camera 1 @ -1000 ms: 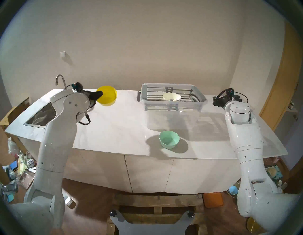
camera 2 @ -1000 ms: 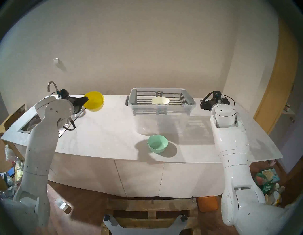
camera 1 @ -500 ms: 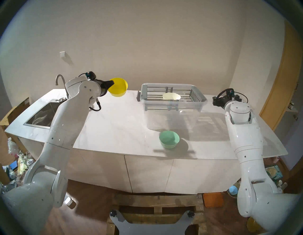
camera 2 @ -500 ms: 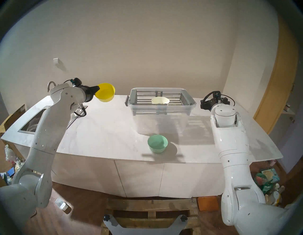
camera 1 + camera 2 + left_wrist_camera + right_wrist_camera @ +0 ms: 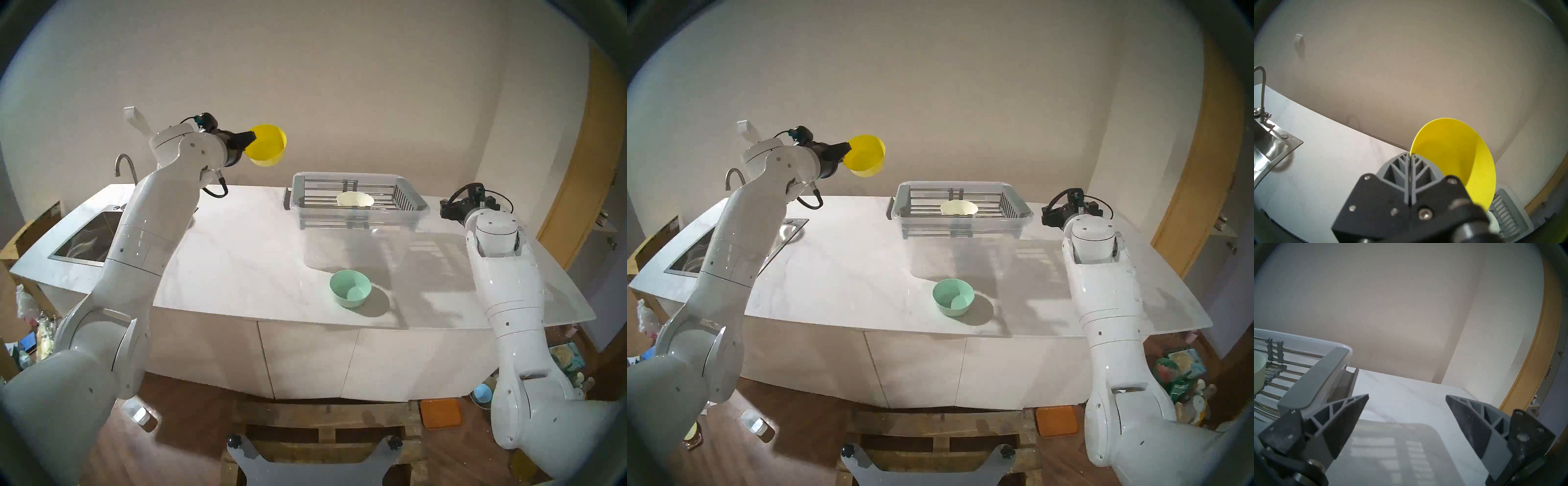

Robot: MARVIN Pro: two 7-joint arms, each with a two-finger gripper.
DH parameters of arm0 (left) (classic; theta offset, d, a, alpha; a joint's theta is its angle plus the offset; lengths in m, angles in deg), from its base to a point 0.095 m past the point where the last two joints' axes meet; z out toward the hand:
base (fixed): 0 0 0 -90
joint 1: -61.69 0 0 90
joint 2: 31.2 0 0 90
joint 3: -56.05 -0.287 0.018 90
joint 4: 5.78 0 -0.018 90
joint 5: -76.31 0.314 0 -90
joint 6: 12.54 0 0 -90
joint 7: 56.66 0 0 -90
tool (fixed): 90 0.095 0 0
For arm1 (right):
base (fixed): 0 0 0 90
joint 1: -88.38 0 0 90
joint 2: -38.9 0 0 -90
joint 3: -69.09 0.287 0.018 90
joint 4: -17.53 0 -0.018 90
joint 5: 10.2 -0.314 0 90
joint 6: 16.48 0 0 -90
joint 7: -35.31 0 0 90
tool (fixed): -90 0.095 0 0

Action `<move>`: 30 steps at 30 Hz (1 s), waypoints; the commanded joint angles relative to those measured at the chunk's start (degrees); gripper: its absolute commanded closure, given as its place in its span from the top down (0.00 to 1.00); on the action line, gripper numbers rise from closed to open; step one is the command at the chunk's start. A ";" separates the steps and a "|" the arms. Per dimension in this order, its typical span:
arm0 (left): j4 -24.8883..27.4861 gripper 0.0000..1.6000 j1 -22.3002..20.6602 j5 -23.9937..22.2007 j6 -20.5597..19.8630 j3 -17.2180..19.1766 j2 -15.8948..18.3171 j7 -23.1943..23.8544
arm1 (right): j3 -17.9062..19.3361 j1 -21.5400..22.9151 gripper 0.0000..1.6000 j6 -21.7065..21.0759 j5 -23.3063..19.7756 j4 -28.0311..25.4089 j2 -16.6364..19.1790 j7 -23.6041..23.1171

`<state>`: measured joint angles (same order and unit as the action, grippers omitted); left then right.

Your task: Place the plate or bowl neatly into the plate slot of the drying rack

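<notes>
My left gripper (image 5: 251, 136) is shut on the rim of a yellow bowl (image 5: 268, 145), held high in the air left of the drying rack (image 5: 356, 197). In the left wrist view the closed fingers (image 5: 1409, 169) pinch the yellow bowl (image 5: 1454, 152) at its edge. The rack's plate slot (image 5: 322, 198) of steel rods carries a cream bowl (image 5: 354, 199). A mint green bowl (image 5: 350, 288) stands upright near the counter's front edge. My right gripper (image 5: 1407, 405) is open and empty beside the rack's right end (image 5: 1322, 375).
The rack sits on a clear plastic tub (image 5: 359, 220). A steel sink (image 5: 84, 241) with a tap (image 5: 125, 166) lies at the counter's left. The white counter (image 5: 244, 251) stretches between sink and rack. Clutter lies on the floor on both sides.
My left arm has lifted the yellow bowl higher in the air and carried it right, toward the rack. The right arm has not moved.
</notes>
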<state>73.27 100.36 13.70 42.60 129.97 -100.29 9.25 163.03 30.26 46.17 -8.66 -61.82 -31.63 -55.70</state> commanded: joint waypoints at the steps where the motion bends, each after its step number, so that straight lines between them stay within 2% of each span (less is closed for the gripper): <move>1: -1.26 0.00 -3.44 -0.82 0.27 -0.98 -2.65 2.13 | 0.02 1.37 1.00 0.99 0.09 -1.50 0.17 0.12; 12: -5.41 0.00 -8.95 -1.21 0.13 -5.70 -6.73 3.94 | 0.01 1.39 1.00 0.90 0.07 -1.48 0.18 0.11; 30: -12.97 0.00 -12.59 -3.01 -0.66 -9.29 -11.76 4.95 | 0.01 1.38 1.00 0.95 0.07 -1.49 0.18 0.12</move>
<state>61.14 91.64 11.01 41.89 120.98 -109.58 12.94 163.02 30.27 46.17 -8.69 -61.82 -31.62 -55.70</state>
